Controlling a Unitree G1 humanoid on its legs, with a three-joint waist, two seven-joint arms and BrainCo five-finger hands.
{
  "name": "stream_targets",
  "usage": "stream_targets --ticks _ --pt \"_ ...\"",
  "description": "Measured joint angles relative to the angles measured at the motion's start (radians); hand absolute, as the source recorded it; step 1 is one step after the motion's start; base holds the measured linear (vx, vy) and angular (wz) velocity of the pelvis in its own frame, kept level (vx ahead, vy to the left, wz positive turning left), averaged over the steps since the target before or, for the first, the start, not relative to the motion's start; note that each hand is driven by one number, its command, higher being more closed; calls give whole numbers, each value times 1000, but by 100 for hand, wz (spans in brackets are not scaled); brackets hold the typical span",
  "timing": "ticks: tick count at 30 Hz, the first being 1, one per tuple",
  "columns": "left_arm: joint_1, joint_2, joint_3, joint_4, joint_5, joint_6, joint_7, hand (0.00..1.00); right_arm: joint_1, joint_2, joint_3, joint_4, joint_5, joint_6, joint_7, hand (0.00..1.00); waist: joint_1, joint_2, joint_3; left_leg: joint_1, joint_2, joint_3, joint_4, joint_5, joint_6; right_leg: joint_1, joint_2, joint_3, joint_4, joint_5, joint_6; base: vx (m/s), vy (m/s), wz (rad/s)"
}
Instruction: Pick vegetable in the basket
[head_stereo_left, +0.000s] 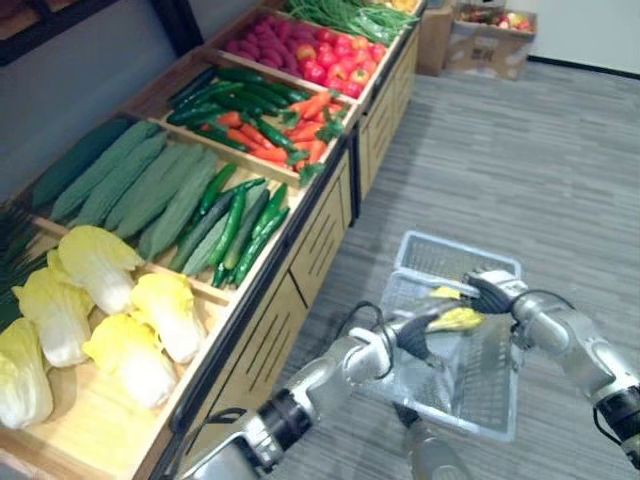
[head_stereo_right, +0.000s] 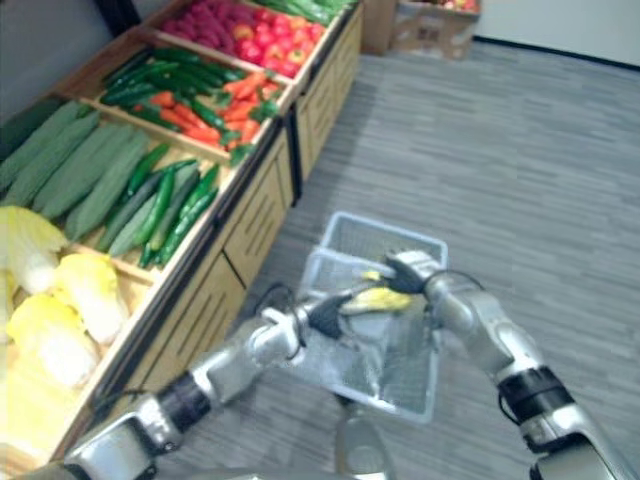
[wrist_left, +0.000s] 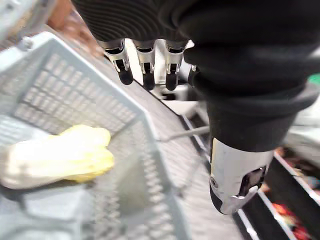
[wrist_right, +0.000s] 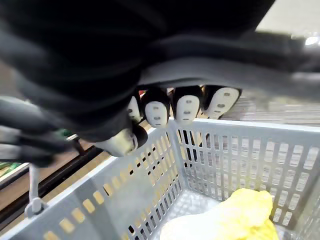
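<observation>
A produce shelf (head_stereo_left: 300, 262) with cabbages (head_stereo_left: 95, 265) and cucumbers (head_stereo_left: 235, 225) fills the frame's left. The basket (head_stereo_left: 440, 252) is at lower right, a yellow cabbage (head_stereo_left: 460, 320) inside, partly hidden by the left hand (head_stereo_left: 420, 338), whose fingers hang loose above it. The right hand (head_stereo_left: 492, 290) curls round the basket's raised handle.

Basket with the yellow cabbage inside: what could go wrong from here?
1. The basket hangs above the floor, seemingly held by the right hand at the handle; it may tilt and let the cabbage slide.
2. The left hand hovers open close over the rim; pulling away, its fingers could catch the mesh and jolt the basket.
</observation>
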Motion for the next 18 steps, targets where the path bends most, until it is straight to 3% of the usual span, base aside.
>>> stream_targets --ticks 2,4,5,7,10,11,14,15,16,18 --pt "4 76 -46 -110 -73 -38 -40 0 20 0 -10 17 1 8 -1 100 -2 5 -3 -11 6 -32 7 -3 3 10 -11 -36 3 -3 -4 -61 -33 45" --pt "4 219 -100 -257 -222 -79 -87 0 58 0 -41 67 2 9 -3 100 3 13 -17 -42 5 -82 9 -6 6 10 -36 -97 11 -7 -10 -82 -24 71" --pt "4 256 -112 -281 -248 -85 -91 0 69 0 -48 85 2 10 -4 100 5 16 -24 -52 3 -96 9 -5 7 10 -43 -113 11 -9 -12 -85 -15 76" --pt "3 406 -138 -345 -380 -99 -130 0 120 12 -112 166 2 15 -13 100 21 30 -52 -91 3 -150 8 5 22 12 -69 -178 11 -11 -15 -58 -6 79" --pt "22 528 -133 -397 -505 -103 -160 0 207 69 -265 249 2 22 -47 100 50 32 -78 -140 -9 -236 -3 24 37 23 -107 -270 8 -11 -15 -46 -6 87" --pt "38 539 -116 -406 -516 -104 -164 0 223 83 -295 260 2 24 -50 100 55 31 -80 -144 -14 -251 -10 30 40 27 -113 -288 8 -11 -15 -29 -3 99" --pt "250 548 100 -429 -557 -117 -151 0 328 186 -455 287 7 46 -93 100 71 23 -108 -177 -36 -342 -40 55 59 54 -149 -388 7 -11 -15 -26 11 97" --pt "396 490 277 -418 -580 -118 -133 0 383 238 -513 299 36 51 -119 100 76 5 -125 -195 -58 -400 -70 77 71 64 -167 -434 4 -12 -16 -8 14 84" --pt "453 448 352 -401 -590 -120 -117 0 402 259 -532 318 46 51 -131 100 76 0 -140 -207 -68 -427 -82 84 74 68 -175 -455 -2 -14 -19 5 11 105" --pt "576 266 596 -275 -605 -122 -56 0 431 332 -591 445 56 53 -163 100 81 -26 -177 -221 -109 -509 -119 113 89 114 -202 -519 -44 -36 -20 36 3 97"
